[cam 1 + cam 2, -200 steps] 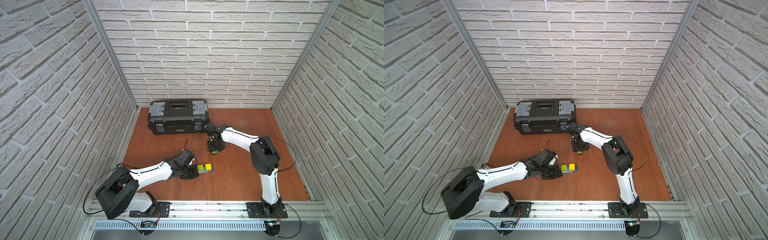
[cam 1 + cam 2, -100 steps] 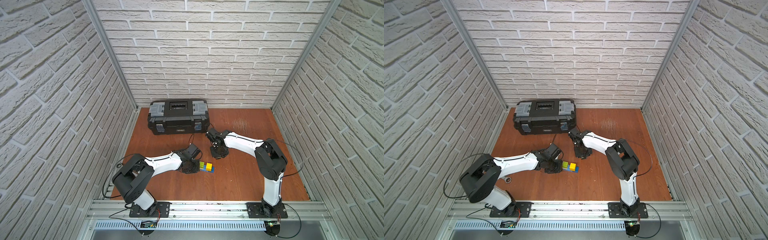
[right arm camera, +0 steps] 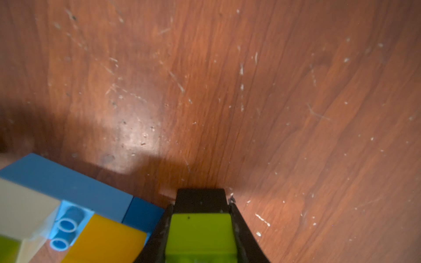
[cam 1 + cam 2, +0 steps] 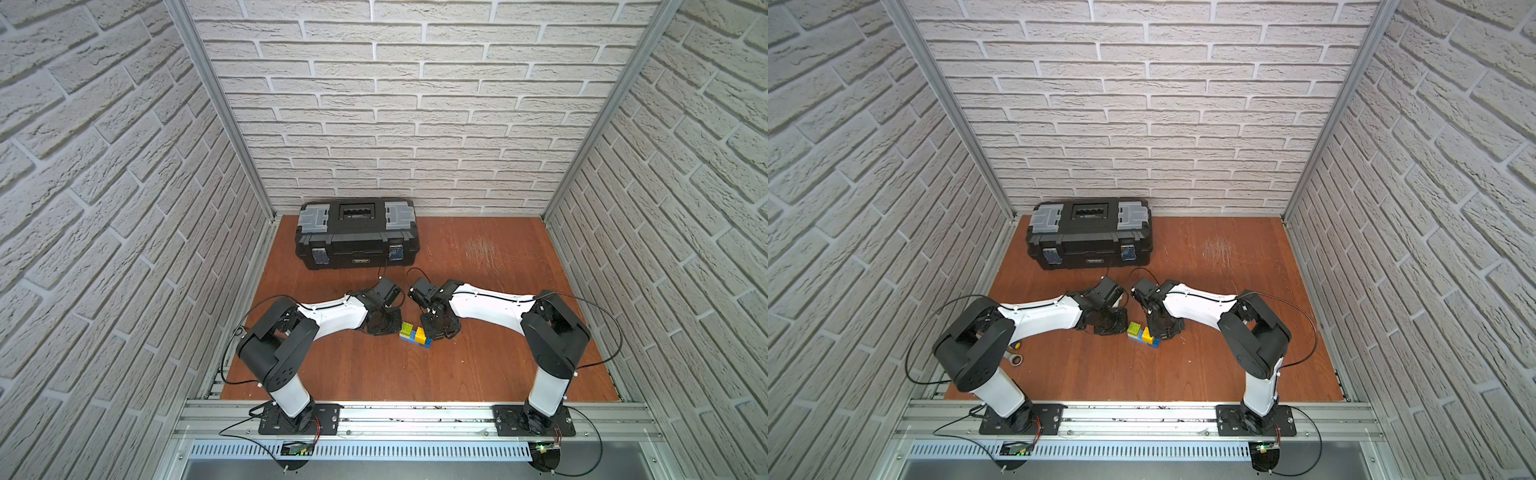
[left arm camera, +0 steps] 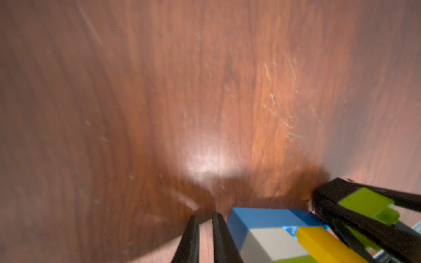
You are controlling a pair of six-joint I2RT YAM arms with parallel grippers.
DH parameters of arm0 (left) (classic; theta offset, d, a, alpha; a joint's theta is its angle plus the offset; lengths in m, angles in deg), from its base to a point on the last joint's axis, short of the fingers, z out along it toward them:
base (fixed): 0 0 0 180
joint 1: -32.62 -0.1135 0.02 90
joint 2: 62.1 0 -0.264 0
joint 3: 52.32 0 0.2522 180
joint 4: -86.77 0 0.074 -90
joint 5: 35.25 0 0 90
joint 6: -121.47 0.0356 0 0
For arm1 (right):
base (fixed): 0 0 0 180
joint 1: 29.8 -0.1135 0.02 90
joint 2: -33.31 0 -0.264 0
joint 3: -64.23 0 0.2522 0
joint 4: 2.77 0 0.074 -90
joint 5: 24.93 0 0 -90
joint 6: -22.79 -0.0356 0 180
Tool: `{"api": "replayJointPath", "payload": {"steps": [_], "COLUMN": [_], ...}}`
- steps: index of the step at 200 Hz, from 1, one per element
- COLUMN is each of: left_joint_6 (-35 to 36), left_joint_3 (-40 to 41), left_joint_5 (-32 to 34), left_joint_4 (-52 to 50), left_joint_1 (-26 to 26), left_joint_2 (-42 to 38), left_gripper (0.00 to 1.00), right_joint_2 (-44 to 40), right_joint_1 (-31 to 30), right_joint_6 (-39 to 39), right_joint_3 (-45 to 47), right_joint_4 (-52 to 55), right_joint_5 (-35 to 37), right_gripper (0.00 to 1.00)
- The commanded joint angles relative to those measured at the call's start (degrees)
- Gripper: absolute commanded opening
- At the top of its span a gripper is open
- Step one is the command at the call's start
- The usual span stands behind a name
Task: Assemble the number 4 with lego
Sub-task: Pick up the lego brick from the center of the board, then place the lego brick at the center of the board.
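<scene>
On the right gripper (image 3: pixel 200 206), jaws clamped a lime green brick (image 3: pixel 200 234) just beside the blue crossbar (image 3: pixel 68 182) of the part-built number 4 (image 4: pixel 415 335) on the table (image 4: pixel 478 370). The left gripper (image 5: pixel 206 224) jaws, nearly closed, held nothing. Fitting the stem seemed in hand; the next move called for aligning studs and pressing.

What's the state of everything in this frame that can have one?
Left end effector: shut, empty, beside the joined bricks.
Right end effector: shut on a lime green brick.
Joined bricks: blue base carrying white, yellow and green, resting on the table, unfinished.
Toolbox: lid closed.
</scene>
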Motion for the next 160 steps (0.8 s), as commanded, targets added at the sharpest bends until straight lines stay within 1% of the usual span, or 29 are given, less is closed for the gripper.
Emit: {"api": "replayJointPath", "payload": {"steps": [1,25,41,58,71,84,97,126,160], "left_joint_6": [-0.3,-3.0,-4.8,-6.1,-6.2,-5.8,-5.8,-4.8,-3.9], "left_joint_3": [2.9,9.3,12.9,14.8,14.8,13.9,13.0,10.4,8.1], "left_joint_5": [3.3,3.4,2.2,1.5,1.3,0.7,-0.2,0.0,0.1], "left_joint_4": [-6.1,-6.7,-5.9,-5.0,-4.7,-4.0,-2.9,-1.8,-0.8], "left_joint_1": [-1.3,-1.9,-1.7,-0.9,-0.5,-0.2,0.3,1.1,1.1], "left_joint_2": [-3.0,-8.0,-10.9,-13.5,-14.3,-14.0,-12.8,-9.1,-6.1], "left_gripper": [0.17,0.17,0.17,0.17,0.18,0.18,0.18,0.17,0.16], "right_joint_2": [-0.6,-0.1,0.5,0.9,0.9,0.7,0.4,1.2,3.0], "right_joint_1": [-2.2,-4.5,-5.1,-5.2,-5.1,-4.5,-3.3,-1.6,-1.0], "right_joint_6": [-2.0,-5.1,-6.9,-7.6,-7.3,-6.6,-6.1,-5.0,-4.6], "right_joint_3": [-0.4,-0.3,-0.3,-0.6,-1.8,-2.8,-3.0,-3.0,-1.8], "right_joint_4": [-1.1,-2.0,-2.8,-3.5,-2.2,-0.4,-0.1,-0.7,-1.8], "right_joint_5": [-0.8,-2.6,-3.6,-4.2,-2.3,1.0,2.5,2.3,1.7], "right_gripper": [0.22,0.2,0.2,0.19,0.19,0.19,0.18,0.2,0.22]}}
